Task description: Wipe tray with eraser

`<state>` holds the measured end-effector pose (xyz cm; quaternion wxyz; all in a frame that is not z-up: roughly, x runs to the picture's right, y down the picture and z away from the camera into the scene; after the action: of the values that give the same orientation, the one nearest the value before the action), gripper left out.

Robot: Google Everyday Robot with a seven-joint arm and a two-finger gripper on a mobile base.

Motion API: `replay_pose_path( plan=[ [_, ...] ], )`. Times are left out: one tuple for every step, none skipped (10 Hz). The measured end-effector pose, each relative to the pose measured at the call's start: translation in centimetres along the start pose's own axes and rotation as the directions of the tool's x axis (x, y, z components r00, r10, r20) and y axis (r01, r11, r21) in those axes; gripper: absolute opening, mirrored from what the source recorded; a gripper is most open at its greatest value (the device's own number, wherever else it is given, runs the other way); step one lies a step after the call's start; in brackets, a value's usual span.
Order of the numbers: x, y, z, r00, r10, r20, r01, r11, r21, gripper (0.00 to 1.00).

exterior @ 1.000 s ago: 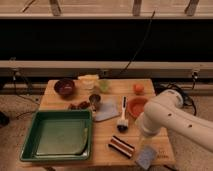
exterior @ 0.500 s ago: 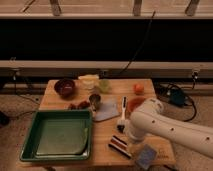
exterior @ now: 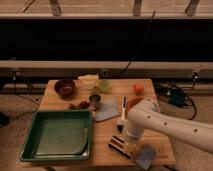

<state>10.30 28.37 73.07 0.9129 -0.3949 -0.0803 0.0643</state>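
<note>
On the wooden table [exterior: 107, 132], the tray [exterior: 57, 137] sits at the front left, its green floor showing. The eraser [exterior: 116, 143] lies flat on the table right of the tray, outside it, with a blue sponge [exterior: 146, 156] just beyond. The gripper [exterior: 129, 145] hangs at the eraser's right end, fingers spread wide and gripping nothing; contact cannot be told. Behind the arm [exterior: 165, 122] an orange bowl [exterior: 131, 101] is half hidden. A dark bowl [exterior: 65, 87] stands at the back left, contents unclear.
</note>
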Motion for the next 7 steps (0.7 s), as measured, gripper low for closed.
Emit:
replay_pose_path(
  plan=[
    [0.1,-0.1,0.5,1.000,0.023,0.007,-0.023,1.000,-0.017,0.65],
    [0.4,0.0,1.3,0.998,0.061,0.015,-0.060,0.997,-0.043,0.65],
    [0.5,0.2,1.5,0.997,0.081,0.019,-0.080,0.996,-0.050,0.65],
    [0.7,0.5,1.8,0.994,0.104,0.021,-0.103,0.993,-0.055,0.65],
    [0.9,0.8,1.9,0.992,0.122,0.027,-0.121,0.991,-0.057,0.65],
    [1.1,1.3,2.0,0.990,0.138,0.033,-0.136,0.989,-0.058,0.65],
    [1.1,1.8,2.0,0.989,0.147,0.037,-0.145,0.988,-0.057,0.65]
  ],
)
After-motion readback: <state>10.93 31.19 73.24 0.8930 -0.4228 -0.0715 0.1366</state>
